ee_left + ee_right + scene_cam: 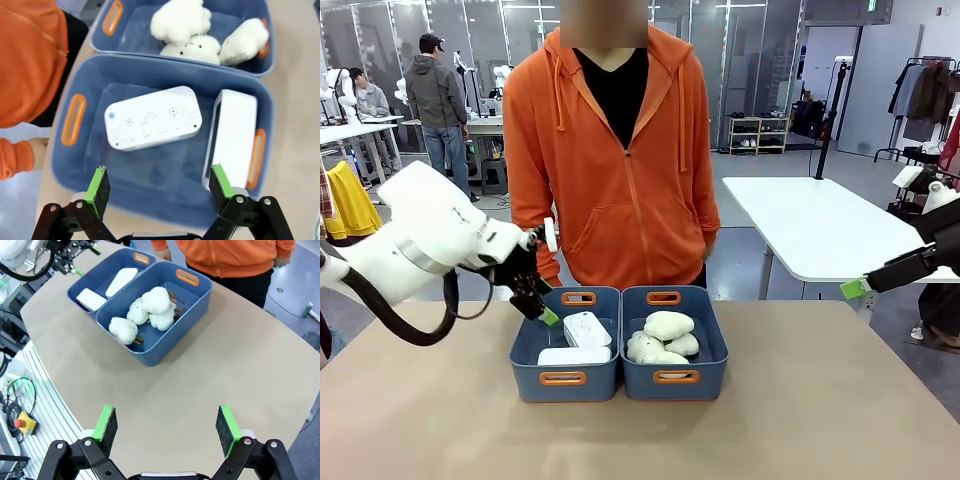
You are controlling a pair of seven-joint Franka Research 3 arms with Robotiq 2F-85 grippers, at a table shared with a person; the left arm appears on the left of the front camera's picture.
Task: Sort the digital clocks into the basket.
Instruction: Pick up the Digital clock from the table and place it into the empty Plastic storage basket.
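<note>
Both digital clocks (152,117) (231,137) inside basket (170,67), long axes crossing. Left gripper (157,185) just above left wall, wide open, empty, nearer. Right gripper (167,425) well apart, open, empty.

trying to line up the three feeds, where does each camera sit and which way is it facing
Front: fixed on the robot's side between the arms, facing the person across the table; left gripper shows, open.
Left wrist: on the left arm, looking down into the basket at two digital clocks; its own fingers show.
Right wrist: on the right arm, high over bare table, facing both tubs; right gripper open.
Shared: all three show the basket of clocks beside the tub of plush toys.
</note>
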